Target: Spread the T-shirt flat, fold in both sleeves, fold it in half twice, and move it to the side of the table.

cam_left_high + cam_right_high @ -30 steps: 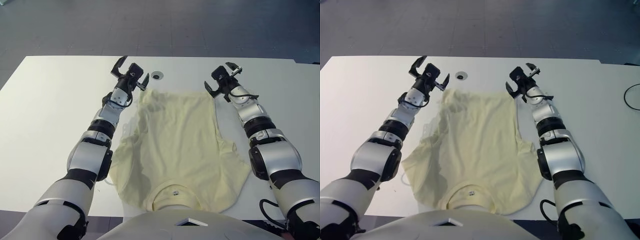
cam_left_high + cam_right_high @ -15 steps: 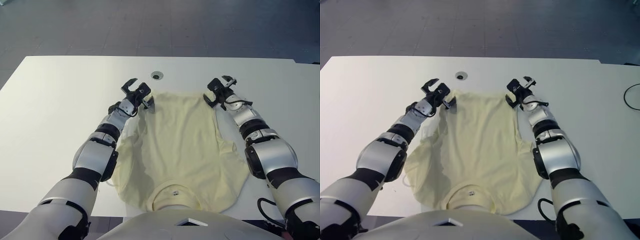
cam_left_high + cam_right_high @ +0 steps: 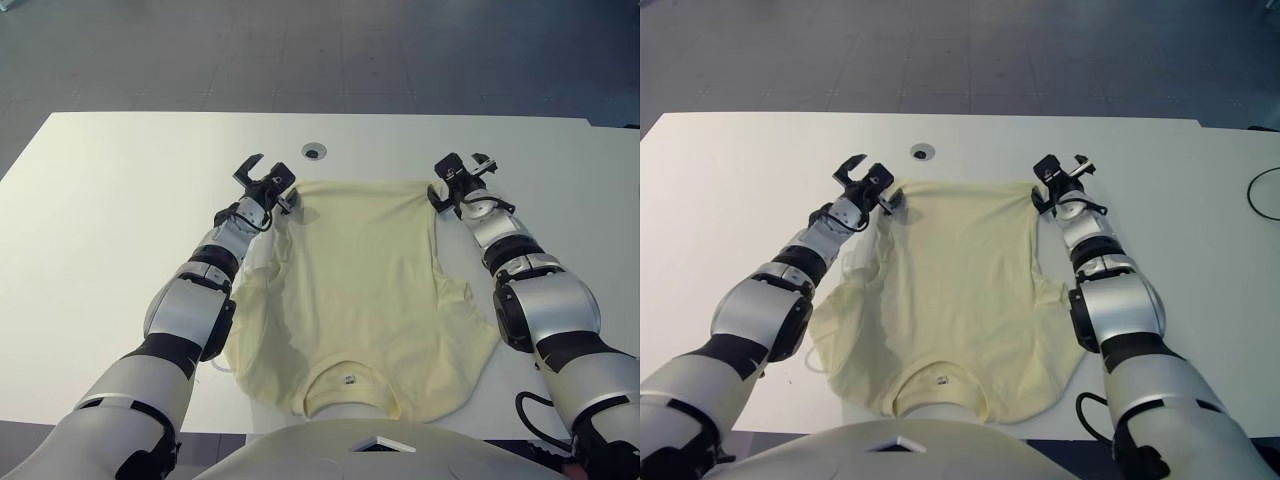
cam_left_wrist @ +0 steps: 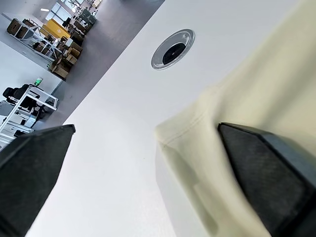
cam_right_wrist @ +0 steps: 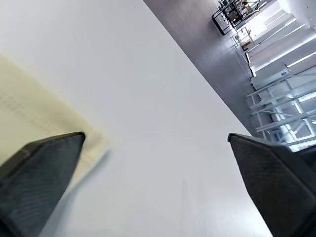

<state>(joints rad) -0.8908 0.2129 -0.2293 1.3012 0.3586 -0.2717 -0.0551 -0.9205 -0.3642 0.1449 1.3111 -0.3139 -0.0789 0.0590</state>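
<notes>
Shirt (image 3: 365,290) on worktop (image 3: 100,200): collar at 6, hem straight at 12. Left claw (image 3: 268,186), right claw (image 3: 458,176) both apart, straddling hem corners, likely to spread flat. Sleeves not yet folded.

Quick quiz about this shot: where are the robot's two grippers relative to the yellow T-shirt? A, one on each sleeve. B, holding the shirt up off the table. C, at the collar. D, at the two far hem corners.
D: the left gripper and right gripper sit at the far hem corners of the T-shirt, which lies on the table with its collar nearest the robot.
</notes>
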